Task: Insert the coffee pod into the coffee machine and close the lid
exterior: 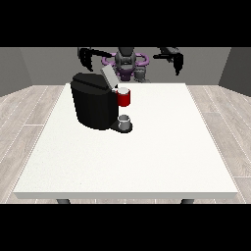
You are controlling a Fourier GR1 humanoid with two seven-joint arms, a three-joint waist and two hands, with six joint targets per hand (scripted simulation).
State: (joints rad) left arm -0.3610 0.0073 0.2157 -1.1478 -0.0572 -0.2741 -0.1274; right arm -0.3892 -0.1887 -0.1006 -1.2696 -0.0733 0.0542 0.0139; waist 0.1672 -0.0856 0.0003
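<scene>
We are viewing both hands raised behind the far edge of the table, well apart from everything on it. The hand at the view's left is hanging with its fingers pointing down and is holding nothing; the hand at the view's right is doing the same. Whether the fingers of either are straight or curled we cannot tell.

Moving outward, we are seeing the black coffee machine standing on the table's left half, its lid tilted up and open. A red thing at the machine is showing just under the lid. Below it, a small grey thing is sitting on the machine's base plate; we are judging it to be a cup, though we cannot confirm this.

We are judging the task to be at its last step: nothing grasped, lid not yet closed. The next move is calling for one hand to come down toward the raised lid and close it.
</scene>
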